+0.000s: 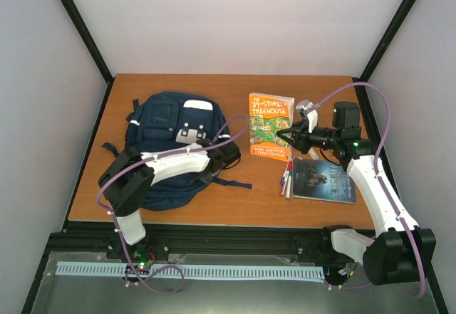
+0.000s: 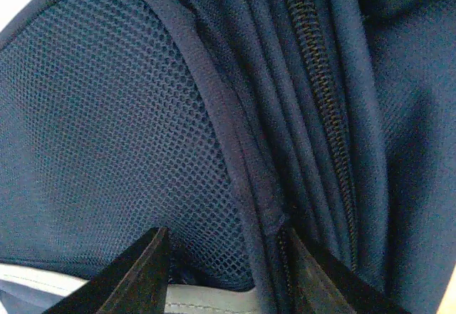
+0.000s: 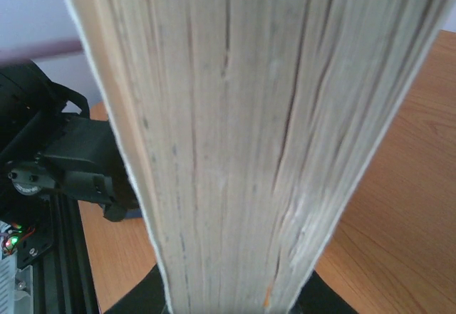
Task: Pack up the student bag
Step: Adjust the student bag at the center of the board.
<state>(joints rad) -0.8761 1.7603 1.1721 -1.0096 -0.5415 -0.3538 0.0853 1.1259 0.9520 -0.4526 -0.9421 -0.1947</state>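
The student bag [image 1: 167,136], navy with a white patch, lies flat on the left half of the table. My left gripper [image 1: 231,154] is at the bag's right side. In the left wrist view its jaws [image 2: 228,271] stand open, straddling a fabric seam [image 2: 242,164] beside a mesh pocket [image 2: 107,136], with a zipper [image 2: 320,93] to the right. My right gripper [image 1: 291,137] is shut on the right edge of an orange paperback book [image 1: 269,123]. The book's page edge [image 3: 242,136] fills the right wrist view and hides the fingertips.
A dark-covered book [image 1: 324,180] lies on the wooden table [image 1: 235,203] at the right front, with a few pens [image 1: 287,175] beside it. A bag strap [image 1: 235,184] trails toward the middle. Black frame posts stand at the back corners.
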